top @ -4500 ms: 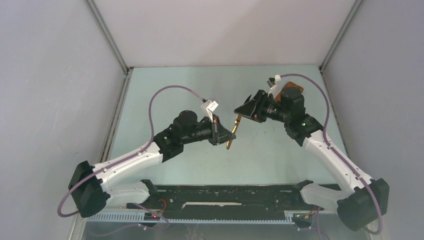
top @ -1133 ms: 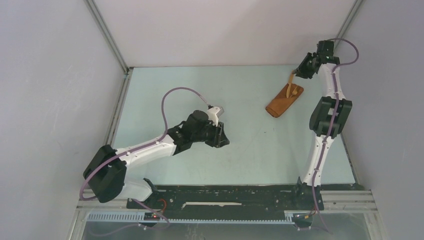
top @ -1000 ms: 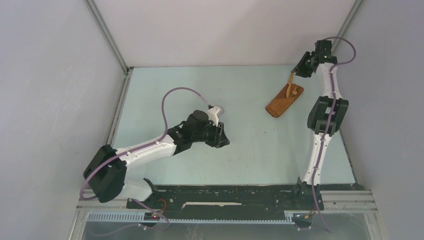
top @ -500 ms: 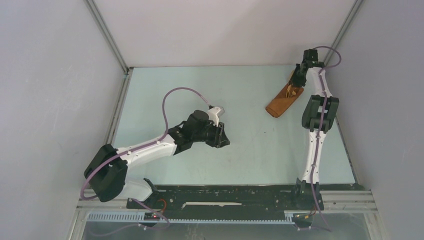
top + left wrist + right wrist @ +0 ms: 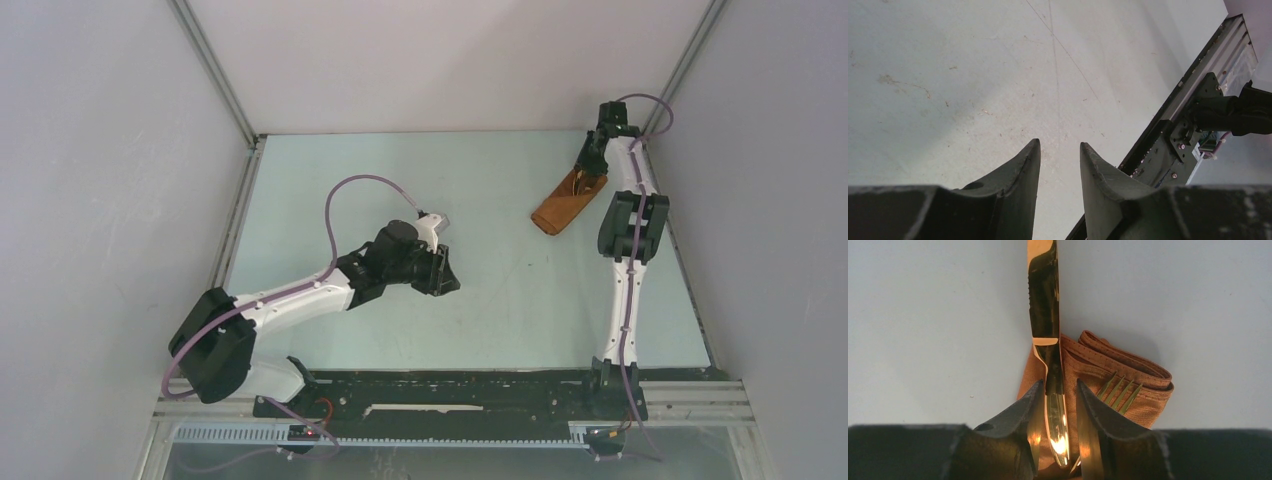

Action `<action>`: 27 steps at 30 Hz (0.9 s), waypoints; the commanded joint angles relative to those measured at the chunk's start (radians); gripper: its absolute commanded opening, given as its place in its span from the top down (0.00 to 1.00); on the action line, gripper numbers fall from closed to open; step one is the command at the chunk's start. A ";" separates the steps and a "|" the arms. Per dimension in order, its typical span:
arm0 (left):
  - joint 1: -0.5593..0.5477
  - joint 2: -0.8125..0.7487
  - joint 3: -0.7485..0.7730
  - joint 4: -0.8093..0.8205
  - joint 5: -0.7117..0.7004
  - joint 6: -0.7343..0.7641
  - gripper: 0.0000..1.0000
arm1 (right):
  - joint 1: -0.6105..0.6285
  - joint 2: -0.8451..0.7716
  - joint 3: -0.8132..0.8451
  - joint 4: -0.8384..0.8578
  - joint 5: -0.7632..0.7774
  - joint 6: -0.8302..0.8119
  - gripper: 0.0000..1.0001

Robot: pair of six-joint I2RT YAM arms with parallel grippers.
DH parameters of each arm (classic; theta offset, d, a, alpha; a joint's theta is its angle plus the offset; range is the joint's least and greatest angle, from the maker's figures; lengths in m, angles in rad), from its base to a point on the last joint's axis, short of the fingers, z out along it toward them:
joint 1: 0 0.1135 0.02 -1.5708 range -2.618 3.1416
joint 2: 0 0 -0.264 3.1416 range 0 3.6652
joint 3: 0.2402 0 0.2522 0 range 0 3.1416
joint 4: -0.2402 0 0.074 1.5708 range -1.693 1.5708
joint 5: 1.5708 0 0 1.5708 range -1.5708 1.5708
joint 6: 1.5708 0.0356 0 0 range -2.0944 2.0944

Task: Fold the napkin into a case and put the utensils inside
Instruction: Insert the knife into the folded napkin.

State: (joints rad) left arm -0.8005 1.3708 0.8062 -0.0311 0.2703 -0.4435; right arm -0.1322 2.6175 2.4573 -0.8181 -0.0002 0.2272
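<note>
The napkin lies folded as a narrow rust-orange case (image 5: 560,208) at the table's far right. In the right wrist view the case (image 5: 1143,385) has gold fork tines (image 5: 1120,390) sticking out of its open end. A shiny gold knife (image 5: 1044,300) lies along its left side, blade pointing past the cloth onto the table. My right gripper (image 5: 1058,382) straddles the knife's handle, jaws slightly apart with a thin gap on each side. In the top view the right gripper (image 5: 592,168) sits low over the case's far end. My left gripper (image 5: 446,276) hovers mid-table, open and empty (image 5: 1059,145).
A black rail (image 5: 450,392) runs along the table's near edge and also shows in the left wrist view (image 5: 1173,140). Grey enclosure walls stand close behind and to the right of the case. The right arm (image 5: 630,230) stands upright beside the case.
The right arm swung its wrist down and right, lowering the tilted knife onto the case's far end. Its jaws now stand a little off the handle. The left arm has come down and opened its gripper.
</note>
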 commanded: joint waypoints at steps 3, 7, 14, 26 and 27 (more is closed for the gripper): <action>0.007 0.001 0.041 0.027 0.018 0.007 0.59 | 0.009 0.031 0.065 0.017 0.037 -0.025 0.65; 0.009 0.003 0.040 0.027 0.018 0.007 0.59 | 0.016 0.037 0.067 0.026 0.043 -0.027 0.70; 0.012 0.003 0.035 0.053 0.024 0.003 0.59 | 0.020 0.058 0.088 0.026 0.055 -0.024 0.71; 0.020 0.001 0.031 0.060 0.034 -0.004 0.59 | 0.026 0.031 0.086 0.022 0.068 0.014 0.83; 0.020 -0.001 0.029 0.063 0.035 -0.007 0.59 | 0.028 0.018 0.080 0.027 0.073 0.014 0.83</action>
State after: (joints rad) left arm -0.7879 1.3739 0.8062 -0.0154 0.2783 -0.4442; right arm -0.1162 2.6652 2.5111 -0.8101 0.0429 0.2268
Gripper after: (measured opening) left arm 0.410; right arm 0.218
